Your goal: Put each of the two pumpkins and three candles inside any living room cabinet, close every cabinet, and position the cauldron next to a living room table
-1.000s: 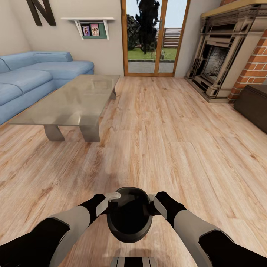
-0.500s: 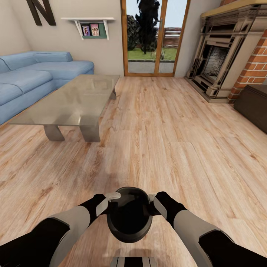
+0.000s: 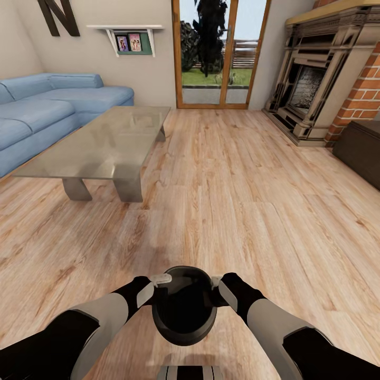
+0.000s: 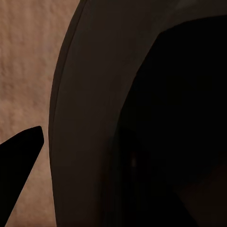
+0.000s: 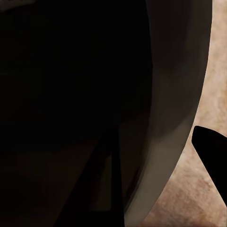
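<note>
Both arms reach forward and bend inward at the elbows, meeting low in front of the robot's trunk. Between them hangs the cauldron, black and wide-mouthed, held above the wooden floor. The left gripper clamps its rim from one side and the right gripper from the other; each seems to have one finger outside and one inside the rim, though up close the wrist views are mostly dark. The table stands well apart, ahead and to the left, in front of the blue sofa. The cabinet sits at the far right beside the fireplace.
</note>
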